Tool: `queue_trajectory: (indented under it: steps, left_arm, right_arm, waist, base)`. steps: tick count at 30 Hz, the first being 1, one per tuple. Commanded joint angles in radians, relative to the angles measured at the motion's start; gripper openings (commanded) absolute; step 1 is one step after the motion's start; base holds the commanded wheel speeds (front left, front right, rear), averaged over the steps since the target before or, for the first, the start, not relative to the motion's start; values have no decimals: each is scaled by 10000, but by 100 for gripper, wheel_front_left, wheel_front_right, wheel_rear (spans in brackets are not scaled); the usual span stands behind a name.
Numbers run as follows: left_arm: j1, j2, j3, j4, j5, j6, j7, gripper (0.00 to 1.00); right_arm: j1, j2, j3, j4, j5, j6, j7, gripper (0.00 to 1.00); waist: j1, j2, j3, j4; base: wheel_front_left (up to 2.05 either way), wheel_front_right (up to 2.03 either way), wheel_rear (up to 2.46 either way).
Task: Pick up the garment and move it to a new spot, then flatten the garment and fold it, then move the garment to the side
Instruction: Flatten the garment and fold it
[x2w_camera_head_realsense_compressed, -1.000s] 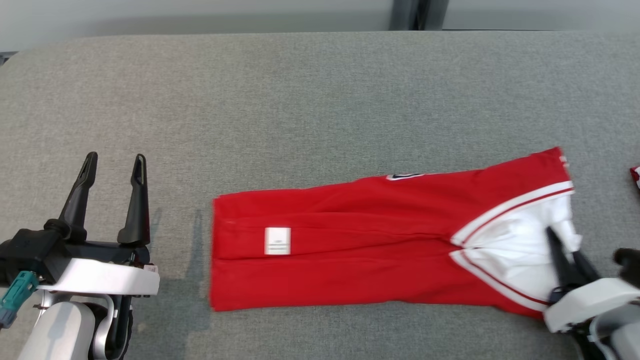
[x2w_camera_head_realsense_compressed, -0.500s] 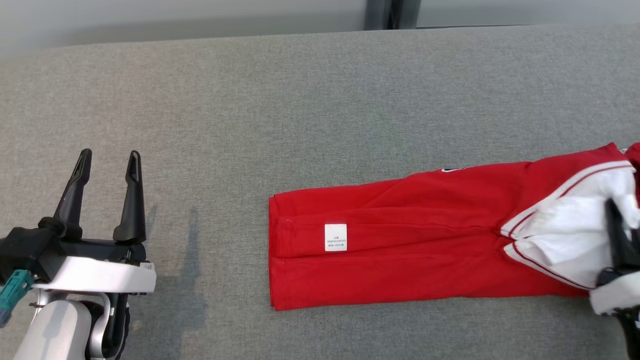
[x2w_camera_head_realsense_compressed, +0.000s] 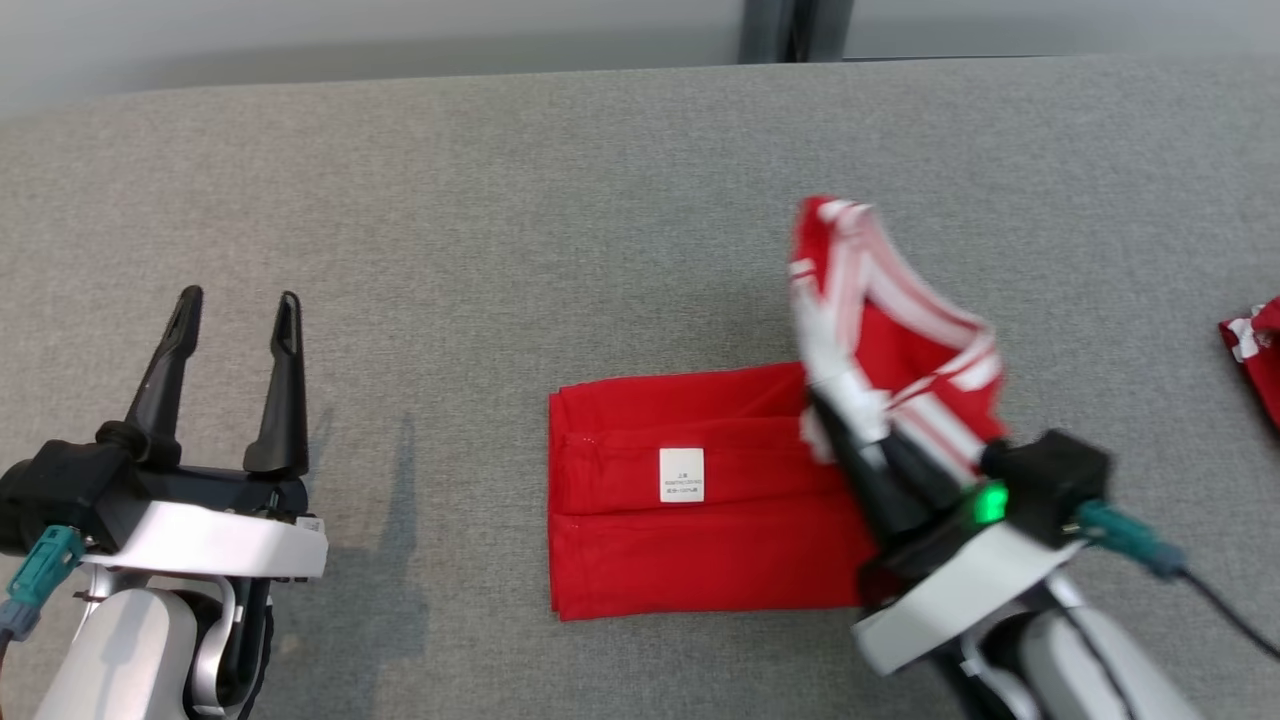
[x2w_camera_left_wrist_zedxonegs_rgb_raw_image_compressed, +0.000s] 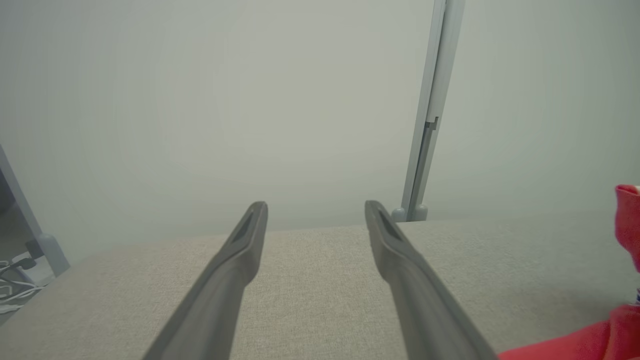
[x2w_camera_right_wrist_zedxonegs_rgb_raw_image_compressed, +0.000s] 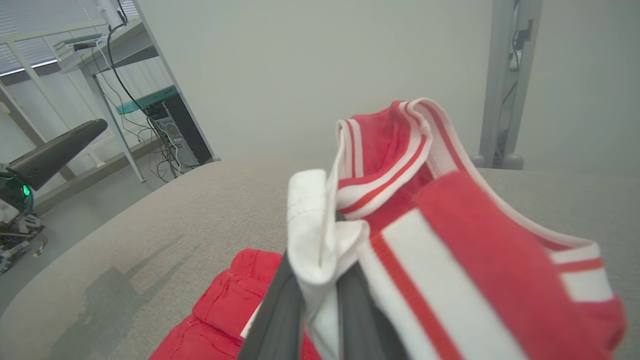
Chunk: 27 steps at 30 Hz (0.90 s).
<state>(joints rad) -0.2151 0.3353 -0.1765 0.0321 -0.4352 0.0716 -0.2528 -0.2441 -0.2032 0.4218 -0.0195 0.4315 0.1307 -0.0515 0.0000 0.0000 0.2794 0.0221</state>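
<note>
One pinch: right gripper clamped on the red, white-trimmed fabric garment, seemingly its collar; lay it squarely. Left gripper gapes empty.

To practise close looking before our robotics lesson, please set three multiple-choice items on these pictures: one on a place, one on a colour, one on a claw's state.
1. Where does the white label sit?
A. on the flat part of the garment
B. on the garment's raised end
C. on a claw finger

2. What colour are the stripes on the red raised end?
A. blue
B. white
C. yellow

3. What state is the right claw in?
A. open above the garment
B. shut on the garment's raised end
C. shut and empty

Answers:
1 A: in the head view the label lies on the flat red cloth.
2 B: white bands run along the red trim in the head and right wrist views.
3 B: the right wrist view shows cloth pinched between the two dark fingers.
</note>
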Motion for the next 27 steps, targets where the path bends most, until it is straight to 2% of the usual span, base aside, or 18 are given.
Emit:
queue_trajectory:
  steps: [1,8,15,16,17,18,22,27]
  left_arm:
    - [-172,-1,-39,9,-4,-23,8,100]
    - [-266,-123,-238,161,-22,-100,-7,100]
    - [-264,-168,-320,288,-33,-134,-29,100]
    - [-261,-174,-328,308,-37,-135,-35,100]
    - [-263,-175,-329,322,-38,-141,-41,100]
    - [-262,-176,-329,335,-37,-143,-48,100]
    - [-192,-183,-308,376,-31,-120,-62,100]
    - [-112,-160,-244,373,-30,-47,-61,100]
  right_arm:
    - [-217,259,469,85,0,1,59,0]
    - [-718,886,2039,1516,270,1,-239,0]
    - [-1214,1153,2786,2942,769,1,-754,0]
    - [-1265,1187,2866,3119,845,1,-855,36]
    - [-1314,1215,2969,3247,953,1,-925,80]
    - [-1395,1226,3076,3344,970,1,-1012,100]
    - [-1560,1232,3488,3264,1354,1,-1383,100]
    - [-1526,988,3925,2120,1463,1,-1798,100]
  waist:
    - [0,0,-11,123]
    - [0,0,49,461]
    - [0,0,92,620]
    - [0,0,97,639]
    - [0,0,102,652]
    - [0,0,102,659]
    - [0,0,61,658]
    - [0,0,10,601]
  base:
    - [0,0,0]
    - [0,0,0]
    - [0,0,0]
    - [0,0,0]
    - [0,0,0]
    - [0,0,0]
    - [0,0,0]
    - [0,0,0]
